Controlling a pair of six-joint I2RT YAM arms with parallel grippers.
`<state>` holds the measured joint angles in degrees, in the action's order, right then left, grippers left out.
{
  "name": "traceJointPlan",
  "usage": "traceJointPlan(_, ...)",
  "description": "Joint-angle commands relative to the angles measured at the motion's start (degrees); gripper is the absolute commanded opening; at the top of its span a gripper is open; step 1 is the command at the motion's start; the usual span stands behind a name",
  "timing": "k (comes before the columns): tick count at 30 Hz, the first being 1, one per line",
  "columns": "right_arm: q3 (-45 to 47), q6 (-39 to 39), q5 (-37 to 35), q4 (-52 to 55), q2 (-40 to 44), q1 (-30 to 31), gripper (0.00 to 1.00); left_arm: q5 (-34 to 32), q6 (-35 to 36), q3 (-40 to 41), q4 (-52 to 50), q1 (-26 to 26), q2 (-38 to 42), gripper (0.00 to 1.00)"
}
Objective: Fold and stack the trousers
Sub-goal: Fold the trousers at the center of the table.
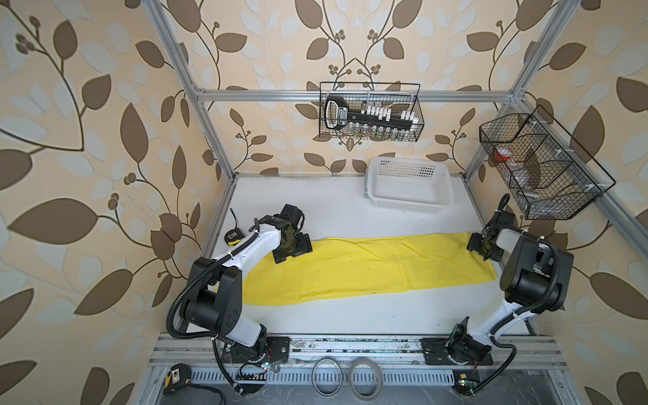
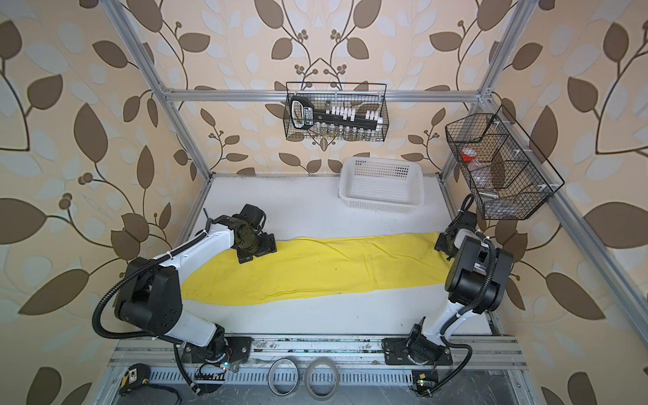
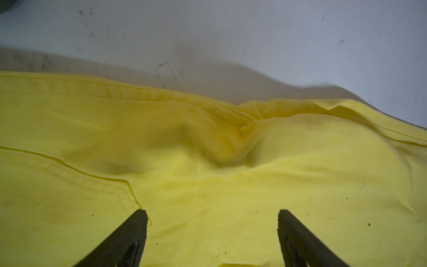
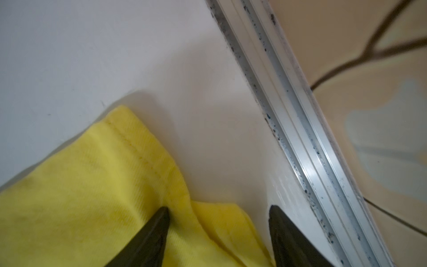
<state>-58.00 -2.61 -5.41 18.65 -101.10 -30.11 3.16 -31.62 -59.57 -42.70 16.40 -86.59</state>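
Observation:
The bright yellow trousers [image 1: 368, 266] [image 2: 315, 266] lie flat in a long band across the white table [image 1: 315, 210]. My left gripper [image 1: 294, 250] [image 2: 256, 249] hovers over their left end, pointing down. In the left wrist view it [image 3: 212, 211] is open, with a seamed, rumpled edge of the trousers [image 3: 208, 150] beyond its tips and nothing pinched. My right gripper [image 1: 485, 247] [image 2: 443, 245] sits at the right end. The right wrist view shows it [image 4: 219, 208] open over a hem corner of the trousers [image 4: 104, 185], one fingertip [image 4: 161, 217] above cloth, the other above bare table.
A white perforated basket [image 1: 408, 186] stands at the back right of the table. Wire baskets hang on the back rail [image 1: 371, 112] and the right rail [image 1: 536, 168]. An aluminium frame rail [image 4: 300, 138] runs close to the right gripper. A tape measure [image 1: 233, 236] lies at the left edge.

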Motion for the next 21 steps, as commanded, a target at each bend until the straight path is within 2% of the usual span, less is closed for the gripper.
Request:
traceJointPlan(1,0.21,-0.33,2.73,3.23,-1.66,-0.44,0.56,0.8,1.29,-2.73,-2.13,-0.72,2.88,0.9)
traceJointPlan(4,-0.07,-0.78,4.54,3.94,-1.57,-0.57,0.24,0.93,1.51,-2.79,-2.21,-1.26,3.46,0.9)
traceJointPlan(6,0.05,-0.97,4.89,4.37,-0.64,-0.58,0.13,0.87,1.69,-2.84,-2.62,-1.8,3.72,0.9)
traceJointPlan(9,0.31,-2.16,5.77,5.11,2.79,-0.4,0.03,0.46,1.89,-2.43,-2.83,-2.8,5.55,0.9)
traceJointPlan(11,0.61,-4.08,6.68,5.76,5.58,-0.3,0.0,0.26,2.18,-2.15,-3.17,-3.53,6.07,0.9)
traceJointPlan(18,7.16,-16.83,20.09,4.89,18.42,0.0,0.0,-0.16,3.11,-1.25,-3.86,-7.73,8.13,0.9)
traceJointPlan(21,9.22,-20.24,17.36,5.88,24.84,3.08,0.0,-0.65,3.63,-1.21,-4.39,-8.73,9.1,0.9)
